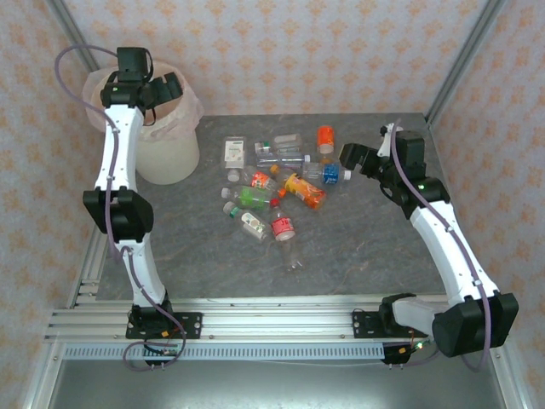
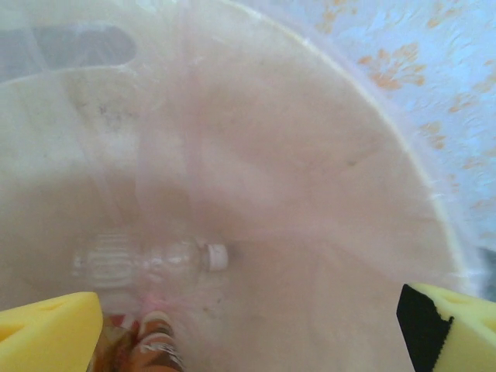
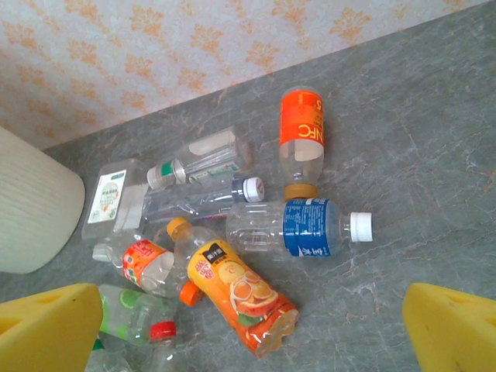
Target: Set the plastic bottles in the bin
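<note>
Bottles point(image 1: 304, 189) heaped on table point(image 1: 383, 256), left pincer point(image 2: 248, 329) wide open, empty, over bin point(image 1: 170, 153), right pincer point(image 3: 252, 325) wide open, empty

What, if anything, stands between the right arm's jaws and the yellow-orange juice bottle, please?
Nothing visible does. In the right wrist view the yellow-orange juice bottle lies just ahead of the right arm's jaws, which stand open, its base end towards them, with only bare table between.

I see a grey marbled stone-look tabletop point(image 1: 358, 256), cream walls with an orange floral pattern point(image 1: 298, 51) behind it, and silver aluminium rails point(image 1: 272, 322) along its near edge.
</note>
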### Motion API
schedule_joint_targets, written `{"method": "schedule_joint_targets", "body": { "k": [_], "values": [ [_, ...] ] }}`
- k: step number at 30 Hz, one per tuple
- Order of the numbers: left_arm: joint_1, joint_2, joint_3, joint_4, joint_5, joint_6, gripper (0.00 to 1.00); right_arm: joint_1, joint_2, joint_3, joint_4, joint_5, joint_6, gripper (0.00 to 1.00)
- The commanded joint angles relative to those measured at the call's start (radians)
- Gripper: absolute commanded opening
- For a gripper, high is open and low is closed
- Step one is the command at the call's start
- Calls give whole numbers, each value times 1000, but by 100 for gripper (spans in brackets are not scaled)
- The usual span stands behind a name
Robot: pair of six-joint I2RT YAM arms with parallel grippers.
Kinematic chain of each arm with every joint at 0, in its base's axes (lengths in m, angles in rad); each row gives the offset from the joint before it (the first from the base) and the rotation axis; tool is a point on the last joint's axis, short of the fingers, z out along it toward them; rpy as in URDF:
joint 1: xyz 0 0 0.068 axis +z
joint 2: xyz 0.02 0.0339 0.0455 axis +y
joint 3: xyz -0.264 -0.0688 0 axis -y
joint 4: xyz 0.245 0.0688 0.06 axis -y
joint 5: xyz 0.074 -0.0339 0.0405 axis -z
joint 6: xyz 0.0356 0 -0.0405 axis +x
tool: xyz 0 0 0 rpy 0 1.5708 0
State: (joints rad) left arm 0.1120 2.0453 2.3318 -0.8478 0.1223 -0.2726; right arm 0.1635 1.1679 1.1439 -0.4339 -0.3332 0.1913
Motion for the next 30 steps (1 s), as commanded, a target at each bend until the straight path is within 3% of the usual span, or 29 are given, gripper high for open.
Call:
{"method": "schedule_joint_targets", "body": {
  "k": [1,8,17,21,25,30],
  "values": [
    [-43,-128,-33,32,-44,-134,100,1,0,27,-3,45,47,99],
    [-220,-244,-80,6,-278,-241,100,1,-12,17,-35,66,79,99],
    [-538,-420,-484,105,-535,-486,100,5,-66,22,-220,39,97,99],
    [-673,-423,-580,64,-641,-609,100,12,-94,-53,-190,43,108,99],
    [-736,-397,-663,26,-611,-763,100,23,-101,-150,-101,39,101,99],
    [-765,-426,-891,120,-559,-925,100,35,-178,-256,24,22,79,99]
  ]
}}
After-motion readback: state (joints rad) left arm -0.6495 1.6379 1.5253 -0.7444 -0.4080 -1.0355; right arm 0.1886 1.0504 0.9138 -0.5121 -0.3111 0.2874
